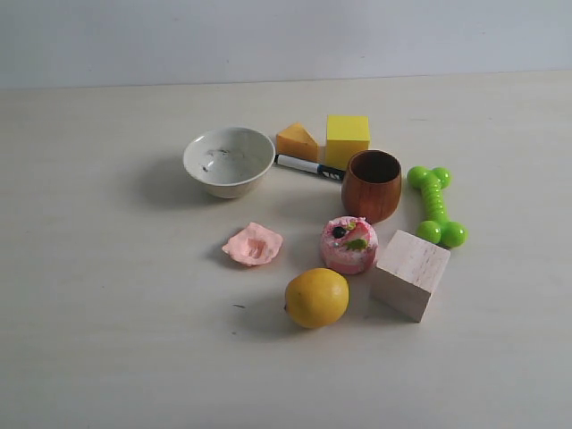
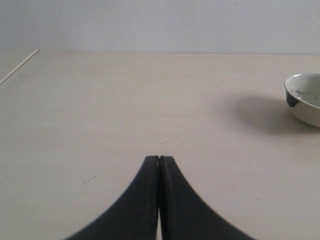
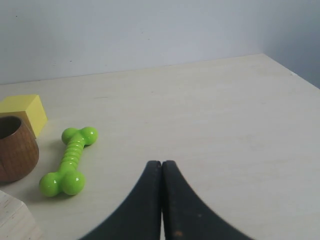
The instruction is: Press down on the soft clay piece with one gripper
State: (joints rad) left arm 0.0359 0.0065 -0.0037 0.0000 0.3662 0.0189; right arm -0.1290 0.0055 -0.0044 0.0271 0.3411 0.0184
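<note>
Presently, the soft clay piece point(image 1: 253, 244) is seen just left of centre in the exterior view, apart from the pink cake toy point(image 1: 349, 244) on its right. The left hand point(image 2: 159, 159) and right hand point(image 3: 161, 162) are each pressed together, empty. The cake toy, also pink, could be pressed by mistake; the round yellow fruit point(image 1: 317, 298) could be set rolling. Matte, flattish and dimpled, the clay might stick to the tips or be slid across the smooth desk point(image 1: 107, 340).
</note>
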